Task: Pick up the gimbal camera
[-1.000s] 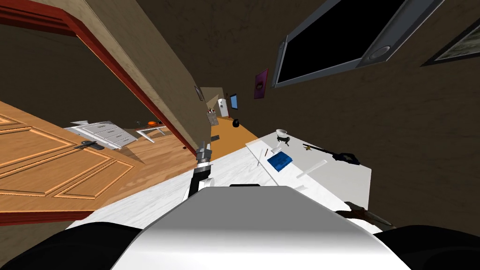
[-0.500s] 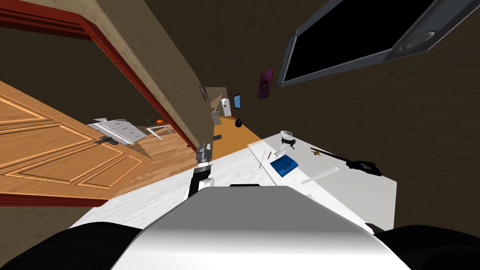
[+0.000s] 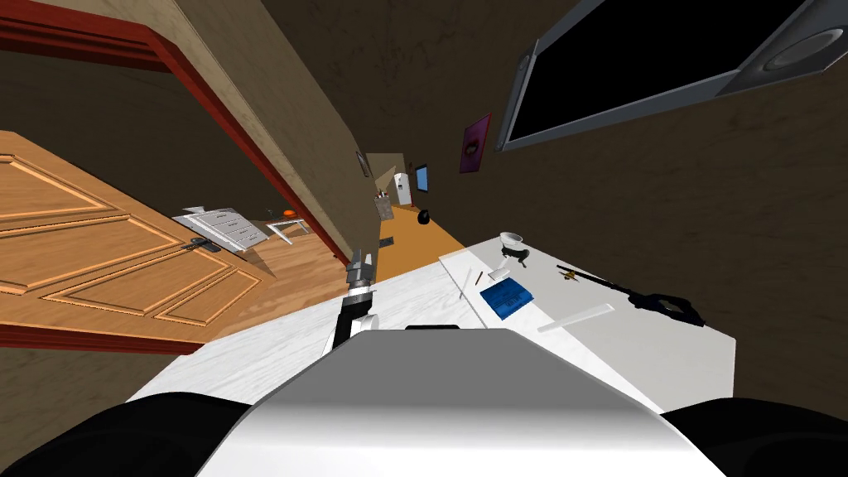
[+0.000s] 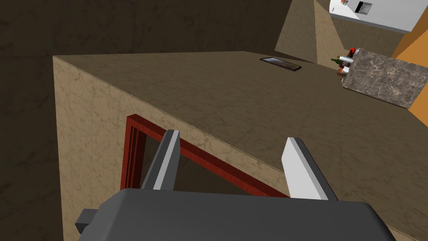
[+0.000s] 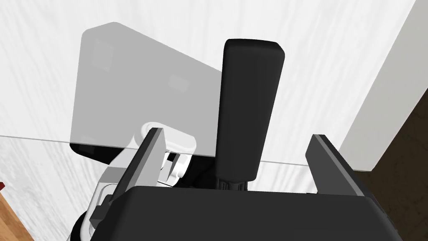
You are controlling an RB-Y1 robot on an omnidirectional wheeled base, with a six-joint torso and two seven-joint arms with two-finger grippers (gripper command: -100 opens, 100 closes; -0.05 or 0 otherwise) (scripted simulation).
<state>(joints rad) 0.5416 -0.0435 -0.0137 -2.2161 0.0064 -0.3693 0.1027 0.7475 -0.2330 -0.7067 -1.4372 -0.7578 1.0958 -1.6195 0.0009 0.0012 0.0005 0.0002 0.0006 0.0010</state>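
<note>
On the white desk (image 3: 662,356) to my right lies a thin black device with a long stem and a looped dark handle (image 3: 662,302), near the wall; it looks like the gimbal camera. A small dark object (image 3: 522,253) sits by a white bowl (image 3: 511,239) at the desk's far end. My left gripper (image 3: 360,269) is raised ahead of my chest, well left of the desk and far from the device. In the left wrist view the left gripper (image 4: 232,136) is open and holds nothing. My right gripper (image 5: 236,133) is open too, pointing down at a white grained surface.
A blue book (image 3: 507,296) and a white strip (image 3: 575,318) lie mid-desk. An open wooden door (image 3: 99,248) in a red frame (image 3: 224,108) stands at the left, with white drawers (image 3: 219,228) beyond. A dark screen (image 3: 646,66) hangs above the desk. Orange flooring (image 3: 273,348) spreads ahead.
My view has swung: the desk and its objects slid right and the door drew in from the left. Both arms hold the same pose against my chest.
</note>
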